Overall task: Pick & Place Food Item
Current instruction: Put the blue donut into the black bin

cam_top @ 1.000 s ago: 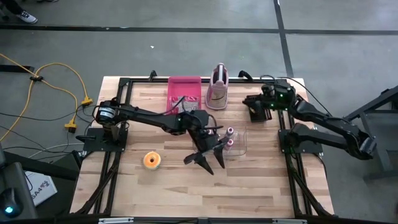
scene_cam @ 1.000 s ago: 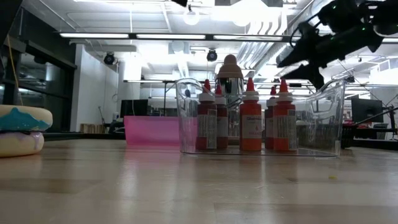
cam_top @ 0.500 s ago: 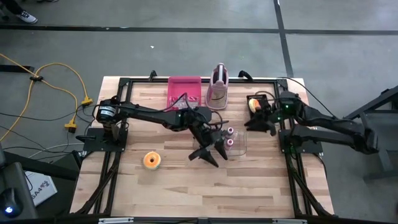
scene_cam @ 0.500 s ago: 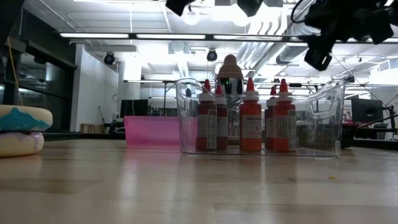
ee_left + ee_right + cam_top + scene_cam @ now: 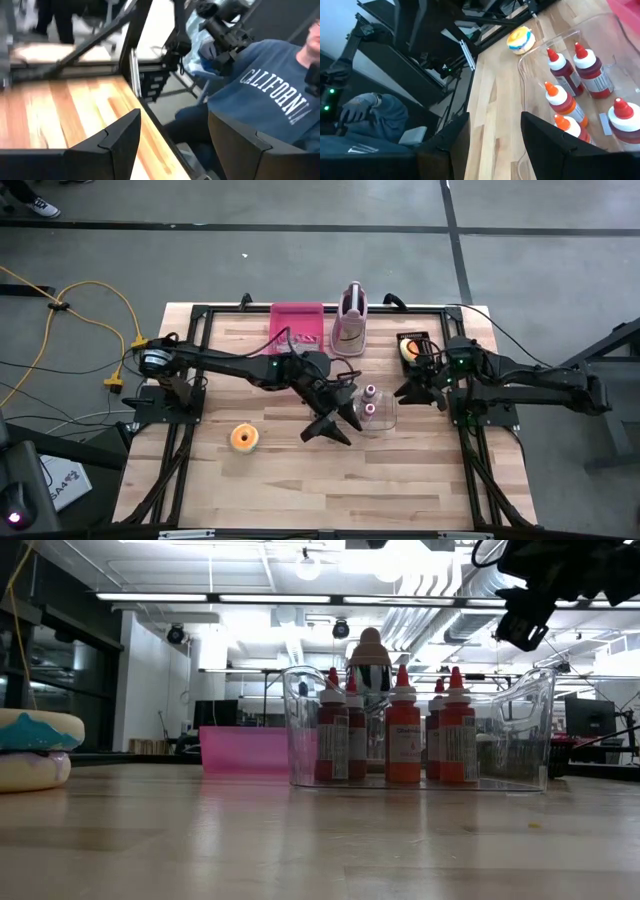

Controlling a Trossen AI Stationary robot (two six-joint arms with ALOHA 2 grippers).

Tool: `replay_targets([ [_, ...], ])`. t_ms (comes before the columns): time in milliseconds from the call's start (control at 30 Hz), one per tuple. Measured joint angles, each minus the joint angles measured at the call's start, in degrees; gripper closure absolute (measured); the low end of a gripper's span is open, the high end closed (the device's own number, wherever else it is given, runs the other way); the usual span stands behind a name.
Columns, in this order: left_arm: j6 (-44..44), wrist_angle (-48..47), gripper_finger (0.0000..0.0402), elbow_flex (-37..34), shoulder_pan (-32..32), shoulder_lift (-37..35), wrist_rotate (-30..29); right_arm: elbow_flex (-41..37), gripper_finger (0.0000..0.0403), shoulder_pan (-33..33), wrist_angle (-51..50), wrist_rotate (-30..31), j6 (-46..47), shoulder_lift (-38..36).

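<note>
Orange donut [image 5: 244,437] lies (untouched) beside left pincer [image 5: 331,426].

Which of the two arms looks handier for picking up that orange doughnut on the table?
The left, probably. Its gripper hangs with jaws open on the doughnut's side of the clear bin of bottles. The right gripper is beyond the bin, empty too.
</note>
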Motion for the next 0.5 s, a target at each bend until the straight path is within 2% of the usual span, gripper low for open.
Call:
replay_targets([
  [100,-4.0,-5.1,0.0177,0.0,-0.4,-1.8,-3.3,0.0,0.0240,0.1,0.0,0.0,0.4,0.1],
  [333,-6.7,-21.9,0.0177,0.0,-4.6,-5.2,-23.4,0.0,0.0240,0.1,-0.3,0.0,0.5,0.1],
  [500,-13.1,-26.8,0.0177,0.0,-9.6,-5.9,-31.1,0.0,0.0240,0.1,-0.7,0.0,0.4,0.1],
])
